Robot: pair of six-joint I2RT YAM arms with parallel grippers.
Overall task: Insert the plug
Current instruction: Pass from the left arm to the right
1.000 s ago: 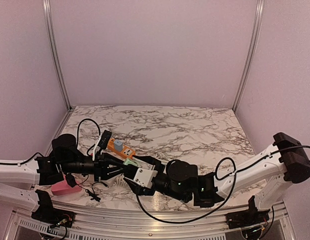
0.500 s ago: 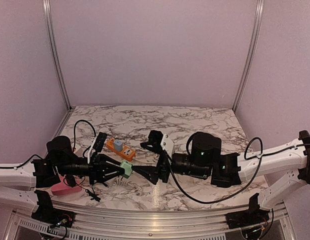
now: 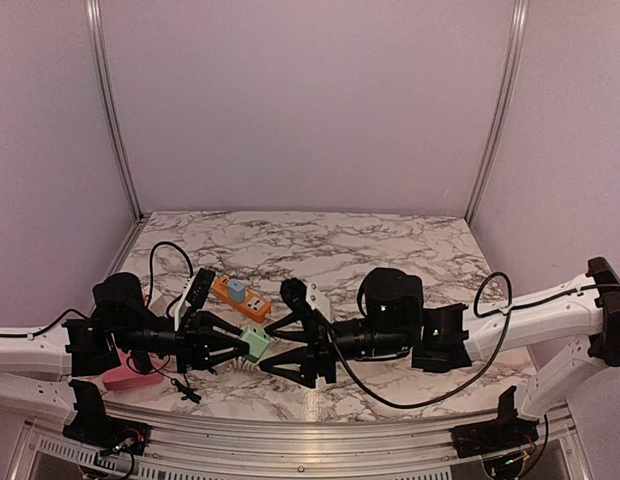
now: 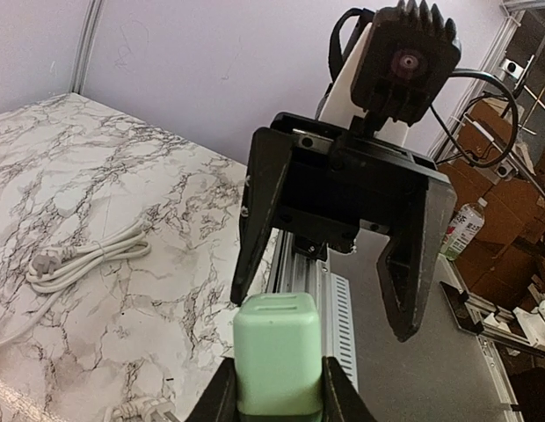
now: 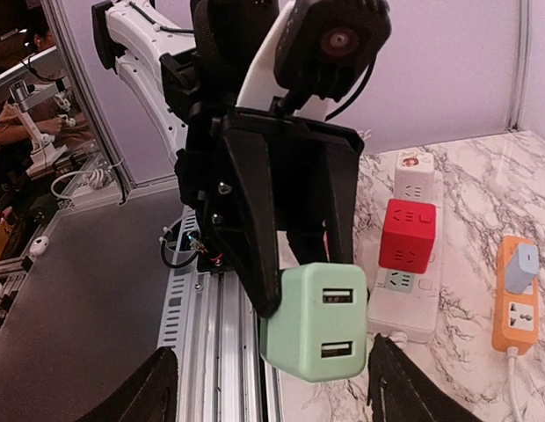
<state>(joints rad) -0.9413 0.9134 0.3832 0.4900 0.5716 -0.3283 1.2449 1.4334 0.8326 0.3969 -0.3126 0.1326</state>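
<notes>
1. The green plug (image 5: 316,321) is a mint cube with two USB ports on one face. It is off the table, above its near-left part, pinched at one end by the left gripper (image 3: 245,343), whose jaws are clamped on it.
2. The right gripper (image 3: 273,345) faces the plug end-on with its jaws wide apart. In the left wrist view its two fingers frame the cube's free end, and they look just short of touching it.
3. Progress, as I judge it: the plug is picked up and held out between the arms, probably for a hand-over or a re-grip. Nothing is inserted yet. What remains is to take a firm hold, carry the plug to a socket, line it up and press it in.
4. Its prongs are not visible in any view, so I cannot tell which way they point.
5. An orange power strip (image 3: 242,297) lies just beyond the grippers, with a blue plug (image 3: 235,287) already in its far end and a free socket beside that.
6. A white power strip (image 5: 404,303) carries a red cube (image 5: 407,236).
7. A loose white cable (image 4: 88,259) lies on the marble table (image 3: 390,250).
8. Both arms crowd the space over the strips, and the left gripper covers only one end of the plug.
</notes>
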